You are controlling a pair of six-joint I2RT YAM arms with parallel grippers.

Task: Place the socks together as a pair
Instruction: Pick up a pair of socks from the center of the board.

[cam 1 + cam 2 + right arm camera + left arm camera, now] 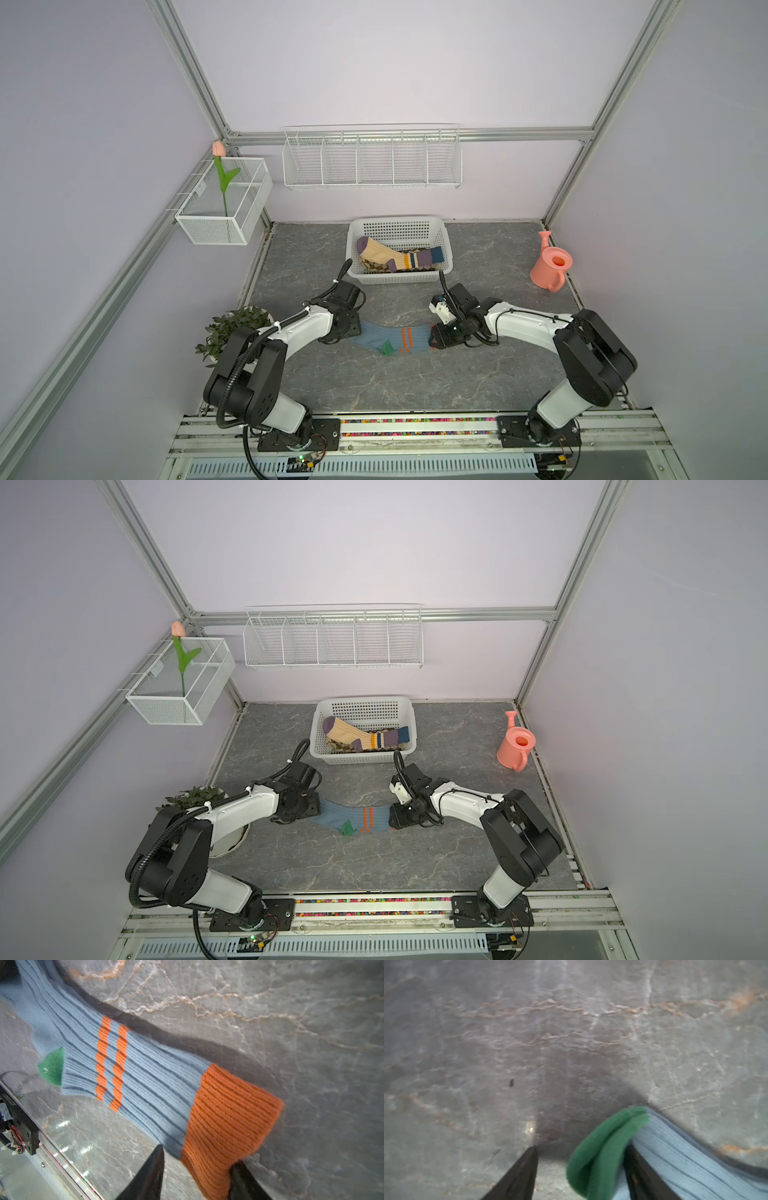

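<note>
Sock (376, 337), ribbed blue, green toe, orange cuff; both jaws parted at ends

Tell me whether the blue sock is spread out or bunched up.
Spread out: the blue sock lies full length on the table, green toe at the left hand, orange cuff at the right hand.

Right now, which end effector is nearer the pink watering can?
Right. The right end effector is at the orange cuff of the blue sock, the end toward the pink watering can; the left end effector is at its green toe, the far end.
</note>
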